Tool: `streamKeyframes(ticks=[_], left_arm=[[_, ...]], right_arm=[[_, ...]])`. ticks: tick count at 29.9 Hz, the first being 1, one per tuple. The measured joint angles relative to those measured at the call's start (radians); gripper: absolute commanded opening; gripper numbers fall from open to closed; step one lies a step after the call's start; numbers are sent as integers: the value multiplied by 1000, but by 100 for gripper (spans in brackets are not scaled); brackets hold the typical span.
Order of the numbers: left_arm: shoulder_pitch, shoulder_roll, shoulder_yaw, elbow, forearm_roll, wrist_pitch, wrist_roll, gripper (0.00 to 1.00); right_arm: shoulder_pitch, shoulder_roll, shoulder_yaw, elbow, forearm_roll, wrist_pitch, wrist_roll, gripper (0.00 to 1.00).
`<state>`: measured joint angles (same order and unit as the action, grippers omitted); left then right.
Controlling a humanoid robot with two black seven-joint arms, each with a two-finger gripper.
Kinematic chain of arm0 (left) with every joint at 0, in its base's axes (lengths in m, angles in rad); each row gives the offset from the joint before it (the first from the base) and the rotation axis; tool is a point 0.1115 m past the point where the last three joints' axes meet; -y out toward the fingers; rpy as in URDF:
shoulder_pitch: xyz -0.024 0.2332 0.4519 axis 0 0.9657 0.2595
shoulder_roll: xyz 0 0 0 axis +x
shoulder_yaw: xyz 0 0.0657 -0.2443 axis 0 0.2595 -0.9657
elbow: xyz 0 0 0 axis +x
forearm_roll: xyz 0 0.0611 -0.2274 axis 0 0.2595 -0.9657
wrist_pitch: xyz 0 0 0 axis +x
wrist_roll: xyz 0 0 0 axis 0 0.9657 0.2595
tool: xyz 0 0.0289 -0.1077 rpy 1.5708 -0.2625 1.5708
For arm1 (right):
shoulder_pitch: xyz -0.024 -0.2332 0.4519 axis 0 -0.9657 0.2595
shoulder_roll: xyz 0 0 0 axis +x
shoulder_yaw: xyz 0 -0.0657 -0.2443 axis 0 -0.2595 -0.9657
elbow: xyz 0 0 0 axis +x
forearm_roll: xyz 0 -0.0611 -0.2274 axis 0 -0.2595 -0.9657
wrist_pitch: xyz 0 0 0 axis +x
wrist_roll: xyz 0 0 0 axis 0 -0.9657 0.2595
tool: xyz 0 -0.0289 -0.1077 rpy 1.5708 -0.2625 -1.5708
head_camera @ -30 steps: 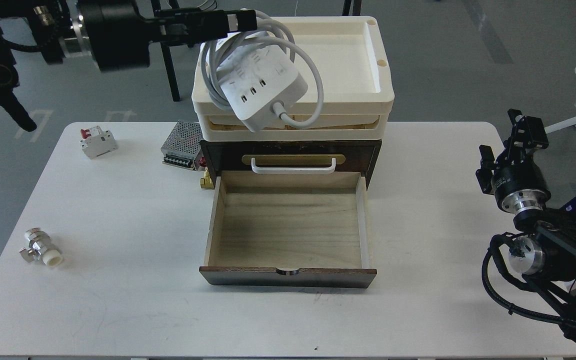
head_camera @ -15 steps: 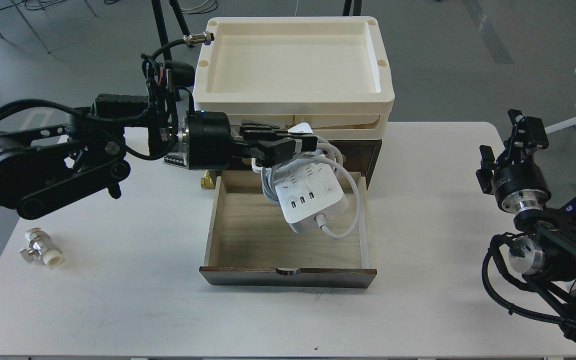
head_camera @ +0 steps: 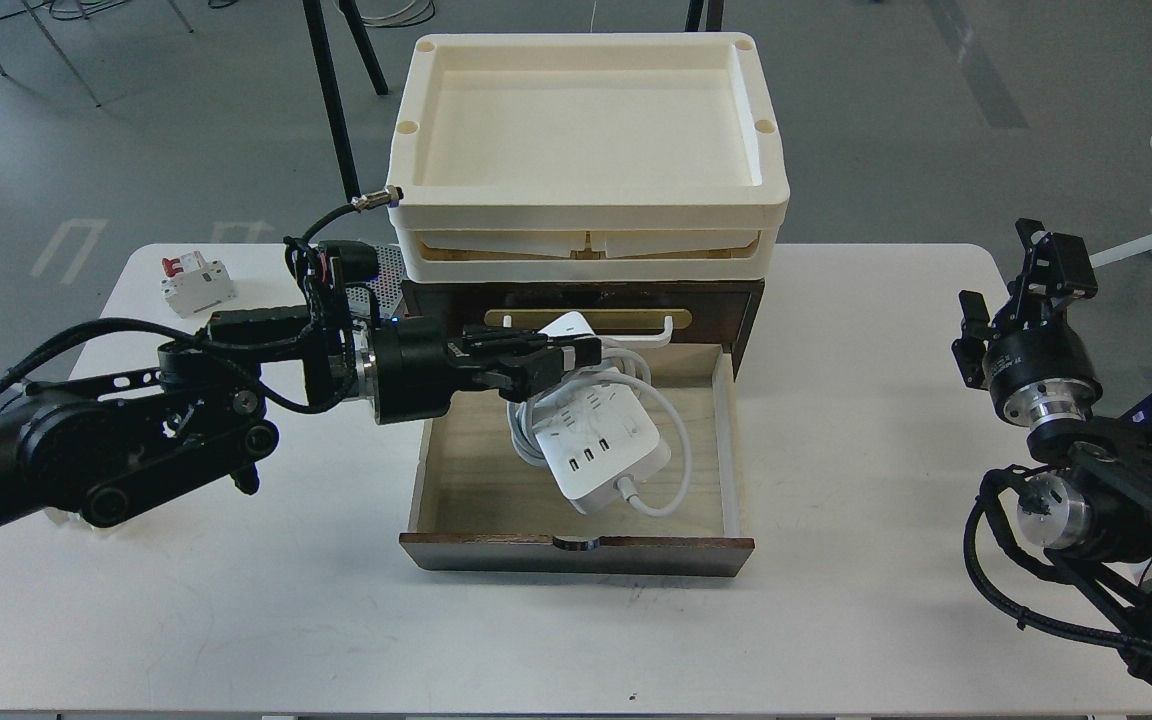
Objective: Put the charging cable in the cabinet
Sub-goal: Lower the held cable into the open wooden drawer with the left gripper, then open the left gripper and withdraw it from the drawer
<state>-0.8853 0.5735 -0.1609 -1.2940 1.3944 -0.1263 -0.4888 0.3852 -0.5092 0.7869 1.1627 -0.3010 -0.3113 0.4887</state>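
The charging cable, a white power strip with three USB ports and a coiled white cord, hangs tilted inside the open light wood drawer of the dark brown cabinet. My left gripper reaches in from the left over the drawer's back part and is shut on the strip's upper end. Whether the strip's lower end touches the drawer floor I cannot tell. My right gripper is off at the table's right edge, seen dark and pointing to the back, away from the cabinet.
Cream trays are stacked on the cabinet. A white circuit breaker with a red switch lies at the back left. A perforated metal box stands left of the cabinet, partly behind my left arm. The white table spreads in front.
My left gripper has brought the charging cable down from above the trays into the open drawer, lower and nearer the drawer floor than half a second ago. The right arm has not moved.
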Motion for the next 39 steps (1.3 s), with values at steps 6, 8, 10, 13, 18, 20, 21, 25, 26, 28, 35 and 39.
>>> streamKeyframes(ticks=[6,8,10,13,18,20,21,25,26,28,35,39], left_arm=[[84,0,-2,-1,-8,65,0,4],[104,0,-3,-1,-12,86,0,4],[118,-3,-4,0,-26,105,0,5],[134,-6,-4,11,-48,122,0,5],[146,-63,-4,93,-60,126,0,5],[150,-89,-3,116,-69,126,0,5],[155,-96,-2,125,-74,127,0,6],[172,-117,-1,159,-88,128,0,9],[176,-121,-1,164,-89,129,0,10],[185,-124,-1,169,-90,134,0,17],[196,-150,-2,202,-94,168,0,57],[197,-160,-3,206,-117,170,0,76]], right_arm=[[0,0,0,0,-1,0,0,99],[0,0,0,0,-1,1,0,99],[0,0,0,0,0,1,0,99],[0,0,0,0,0,1,0,99],[0,0,0,0,0,1,0,99],[1,0,0,0,0,1,0,99],[1,0,0,0,0,1,0,99],[1,0,0,0,0,1,0,99],[1,0,0,0,0,1,0,99],[2,0,0,0,0,1,0,99],[2,0,0,0,0,0,0,99],[2,0,0,0,0,0,0,99]])
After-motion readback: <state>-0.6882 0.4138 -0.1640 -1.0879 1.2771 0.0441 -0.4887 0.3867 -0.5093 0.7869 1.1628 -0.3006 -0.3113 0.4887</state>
